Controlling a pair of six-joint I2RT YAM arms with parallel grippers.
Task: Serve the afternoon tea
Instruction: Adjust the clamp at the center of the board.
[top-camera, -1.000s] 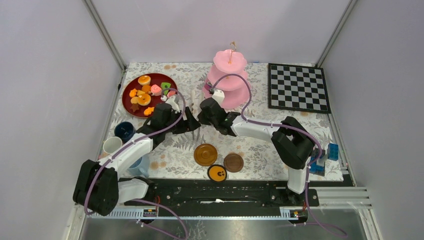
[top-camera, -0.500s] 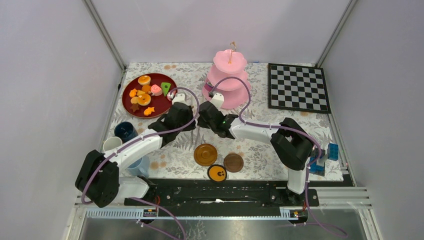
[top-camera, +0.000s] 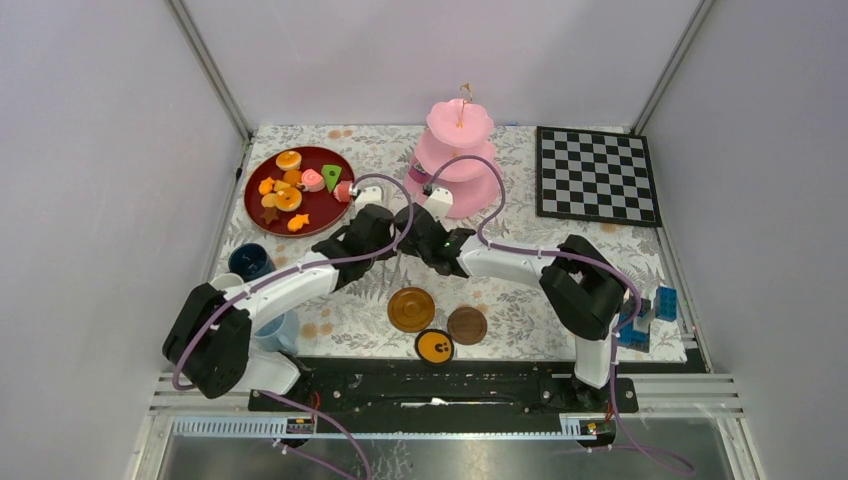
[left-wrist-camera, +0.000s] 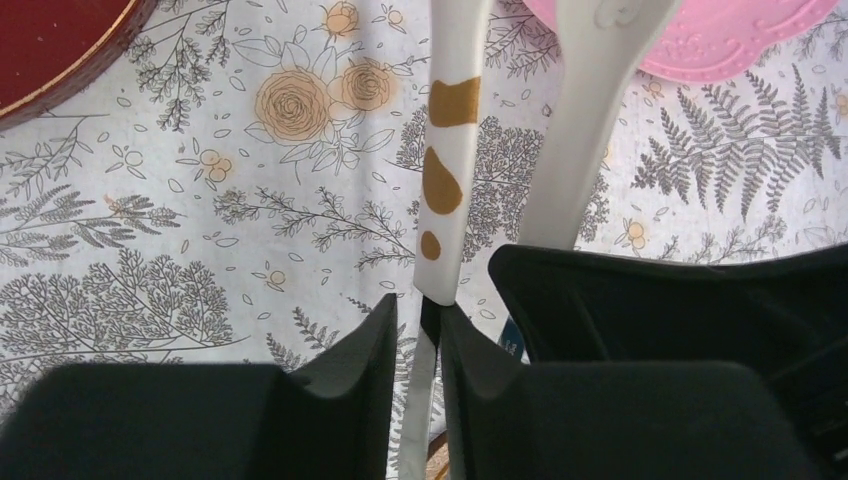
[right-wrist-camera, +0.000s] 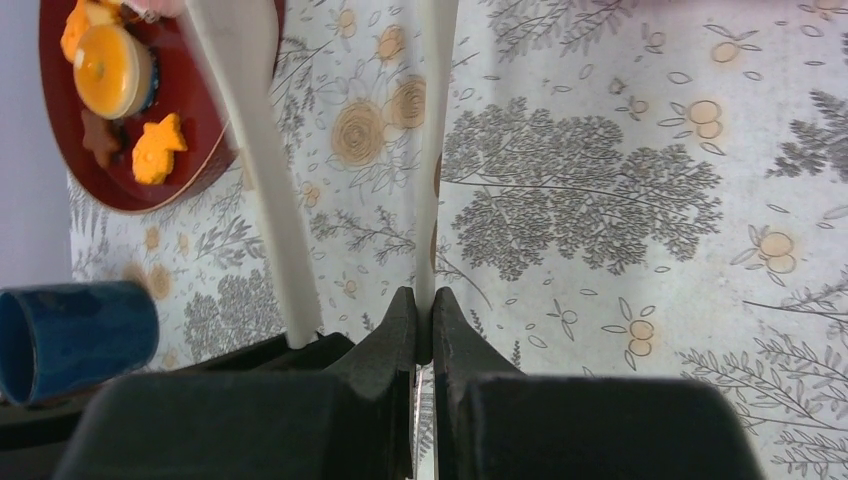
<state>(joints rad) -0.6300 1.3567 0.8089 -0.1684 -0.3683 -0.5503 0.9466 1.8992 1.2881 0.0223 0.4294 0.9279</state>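
**Item: afternoon tea setting, mid-service.**

- Left end effector (left-wrist-camera: 418, 310): jaws nearly together around a white strip with gold-brown spots (left-wrist-camera: 440, 190). Cannot tell whether they grip it.
- Right end effector (right-wrist-camera: 424, 300): clamped on a thin white strip (right-wrist-camera: 436, 150), probably a serving utensil steadied for pastry transfer.
- Pastries (top-camera: 289, 160): on the dark red plate (top-camera: 252, 195), upper left.
- Pink cake stand (top-camera: 458, 160): upper centre, a small magenta item on a lower tier.
- Brown saucers (top-camera: 411, 309): lower centre of the tabletop.
- Dark-blue cup (top-camera: 248, 262): left, beside the left arm.
- Chessboard (top-camera: 597, 175): upper right, well apart.
- Obstruction: both arms crowd between plate and stand.
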